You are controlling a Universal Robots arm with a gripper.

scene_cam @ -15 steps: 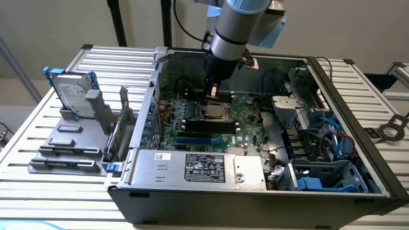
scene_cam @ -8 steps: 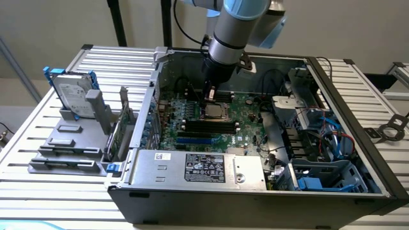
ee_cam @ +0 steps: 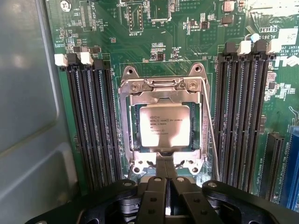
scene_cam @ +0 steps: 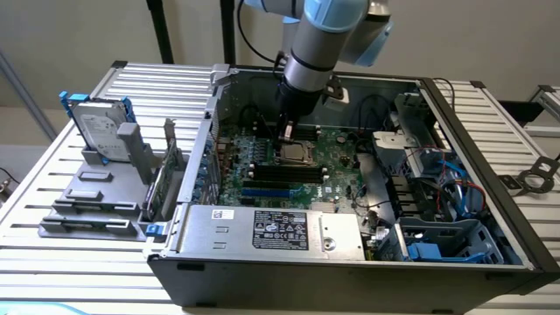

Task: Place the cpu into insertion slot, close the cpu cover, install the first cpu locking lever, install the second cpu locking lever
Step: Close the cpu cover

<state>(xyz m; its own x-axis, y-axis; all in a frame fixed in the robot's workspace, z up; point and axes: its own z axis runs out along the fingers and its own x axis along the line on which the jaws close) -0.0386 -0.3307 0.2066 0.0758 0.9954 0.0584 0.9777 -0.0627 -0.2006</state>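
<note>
- The gripper (ee_cam: 167,164) has its fingers pressed together, the tips just beside the near edge of the cpu cover (ee_cam: 163,86).
- The cpu (ee_cam: 164,125) lies flat in the insertion slot (ee_cam: 135,122), with the cover's frame down over it.
- Black memory slots (ee_cam: 91,121) flank it on the green motherboard (ee_cam: 112,28).
- The open computer case (scene_cam: 350,275) lies on a slatted aluminium table (scene_cam: 70,262); a beige wall (scene_cam: 79,33) stands behind.

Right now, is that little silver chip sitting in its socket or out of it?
In: the cpu lies flat within the insertion slot, with the cpu cover framing it.
</note>
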